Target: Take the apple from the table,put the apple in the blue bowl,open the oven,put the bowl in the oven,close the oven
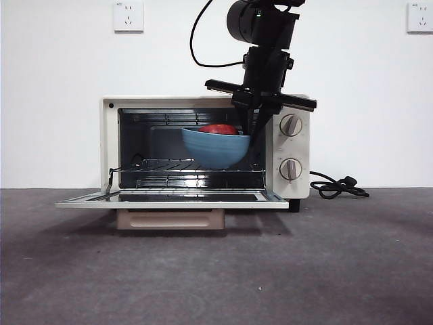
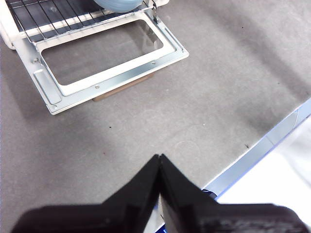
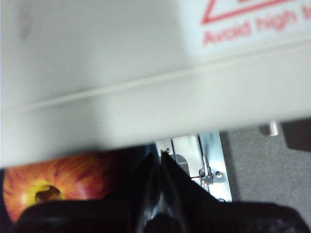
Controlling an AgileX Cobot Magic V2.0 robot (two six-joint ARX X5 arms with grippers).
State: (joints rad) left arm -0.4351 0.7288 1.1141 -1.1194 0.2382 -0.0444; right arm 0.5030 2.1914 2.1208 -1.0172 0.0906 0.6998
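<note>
Jaws of right gripper clamped on rim of blue bowl, apple inside, held just above rack within open oven. Left wrist view: left gripper closed, empty, over worktop, well apart. Right wrist view: red "Avoid high" legible.

The dark grey table carries the oven — its black cord alongside.

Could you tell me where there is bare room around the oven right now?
Free: the table in front of the open door. Crowded: inside the oven, where the right gripper holds the blue bowl with the apple.
</note>
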